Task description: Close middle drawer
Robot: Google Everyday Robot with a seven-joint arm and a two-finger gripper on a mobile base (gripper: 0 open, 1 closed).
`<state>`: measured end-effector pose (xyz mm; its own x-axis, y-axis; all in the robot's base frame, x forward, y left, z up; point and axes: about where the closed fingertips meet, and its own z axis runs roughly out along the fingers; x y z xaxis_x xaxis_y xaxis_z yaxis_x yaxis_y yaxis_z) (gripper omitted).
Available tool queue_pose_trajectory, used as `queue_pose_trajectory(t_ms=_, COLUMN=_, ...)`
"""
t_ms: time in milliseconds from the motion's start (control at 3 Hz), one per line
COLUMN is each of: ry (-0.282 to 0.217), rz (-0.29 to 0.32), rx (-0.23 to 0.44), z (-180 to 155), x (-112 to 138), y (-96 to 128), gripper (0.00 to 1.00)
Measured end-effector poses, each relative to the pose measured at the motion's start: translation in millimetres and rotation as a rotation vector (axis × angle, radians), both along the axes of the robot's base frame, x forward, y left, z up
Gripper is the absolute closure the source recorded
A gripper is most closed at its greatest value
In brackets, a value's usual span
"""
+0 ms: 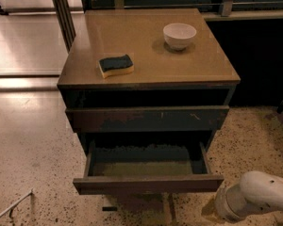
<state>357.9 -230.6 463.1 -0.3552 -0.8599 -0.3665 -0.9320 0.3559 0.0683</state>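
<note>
Speckled flooring (33, 140) is seen around one wooden cabinet (151, 74). At lower centre, the middle drawer (148, 183) is pulled well out with its olive floor exposed, so the closing is judged not yet begun. One sponge (115, 65) and one white bowl (179, 35) are counted on top. One gripper (228, 205) is placed at lower right, near the drawer's right front corner; whether it is open or closed cannot be told.

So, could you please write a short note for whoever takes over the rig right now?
The gripper sits low at the right, just below the front right corner of the middle drawer; contact unclear. The drawer is pulled well out, floor showing. Done: nothing yet. Left: push its front in level with the front above. A sponge and a bowl rest on the cabinet top.
</note>
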Motion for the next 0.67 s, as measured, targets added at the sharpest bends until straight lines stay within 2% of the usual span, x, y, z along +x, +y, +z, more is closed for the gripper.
queue_pose_trajectory(t_ms=333, ry=0.067, rz=0.006, rx=0.044, z=-32.6, x=-17.7, y=13.2, gripper=1.0)
queue_pose_trajectory(t_ms=667, ry=0.067, rz=0.006, rx=0.044, z=-32.6, x=-17.8, y=13.3, gripper=1.0)
